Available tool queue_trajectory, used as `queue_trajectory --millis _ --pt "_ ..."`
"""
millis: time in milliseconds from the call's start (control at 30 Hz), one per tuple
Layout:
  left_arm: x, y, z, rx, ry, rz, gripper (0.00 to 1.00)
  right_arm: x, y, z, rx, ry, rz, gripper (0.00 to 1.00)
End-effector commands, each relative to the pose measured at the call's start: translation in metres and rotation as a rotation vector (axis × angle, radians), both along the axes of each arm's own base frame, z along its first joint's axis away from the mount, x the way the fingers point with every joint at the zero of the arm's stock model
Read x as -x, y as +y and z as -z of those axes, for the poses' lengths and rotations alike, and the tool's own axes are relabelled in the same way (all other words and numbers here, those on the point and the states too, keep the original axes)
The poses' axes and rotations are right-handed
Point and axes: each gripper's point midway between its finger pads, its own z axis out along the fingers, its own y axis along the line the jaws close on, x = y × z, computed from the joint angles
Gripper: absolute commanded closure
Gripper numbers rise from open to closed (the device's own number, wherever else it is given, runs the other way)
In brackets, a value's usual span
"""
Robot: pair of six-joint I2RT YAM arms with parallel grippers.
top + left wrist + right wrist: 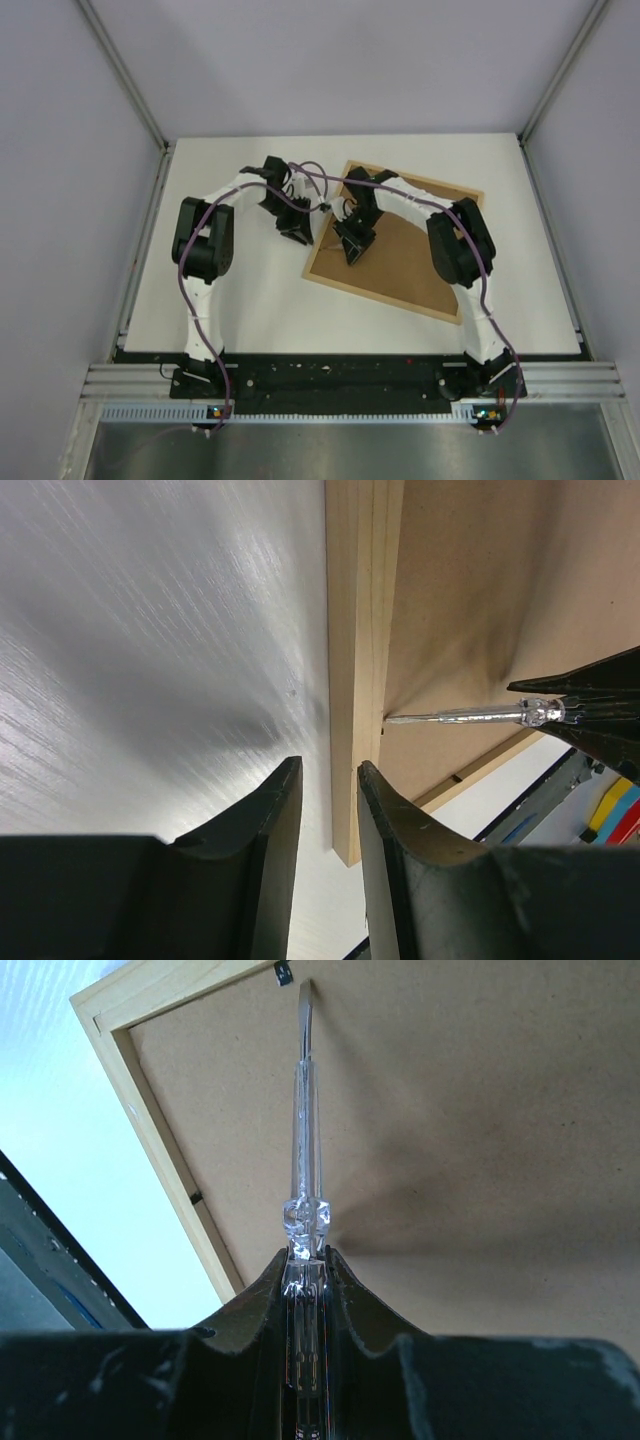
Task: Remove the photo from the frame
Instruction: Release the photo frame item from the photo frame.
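The frame (400,272) lies face down right of centre, the photo hidden. The right hand (305,1258) clamps a screwdriver (305,1120) at a clip (283,972). The left hand (328,765) stands apart over the rail (350,630). A slipping tip could gouge the backing (450,1110).

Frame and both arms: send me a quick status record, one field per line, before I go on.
frame: lies back side up on the table, skewed to its edges
board: brown, seated inside the wooden rim
photo: not visible
right fingers: shut on a clear-handled screwdriver
screwdriver tip: at the board's edge, beside a small dark clip
left fingers: apart, lined up on the frame's wooden rim, holding nothing
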Motion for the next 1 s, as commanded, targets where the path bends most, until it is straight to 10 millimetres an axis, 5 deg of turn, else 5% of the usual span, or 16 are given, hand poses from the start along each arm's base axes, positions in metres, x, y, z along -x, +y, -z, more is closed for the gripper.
queue_trajectory --millis 0,300,567,967 --pt "0.009 -0.008 -0.002 0.037 0.029 0.013 0.66 -0.003 0.019 -0.008 -0.028 -0.037 -0.023 1.0" --pt "0.014 -0.011 0.005 0.017 0.04 0.017 0.66 0.003 0.013 -0.005 0.007 -0.047 -0.036 1.0" --pt "0.014 -0.01 0.011 -0.012 0.039 0.016 0.66 0.003 0.008 -0.024 -0.002 -0.097 -0.036 1.0" --pt "0.016 -0.013 0.014 -0.022 0.043 0.023 0.65 0.013 0.009 -0.015 -0.009 -0.049 -0.054 1.0"
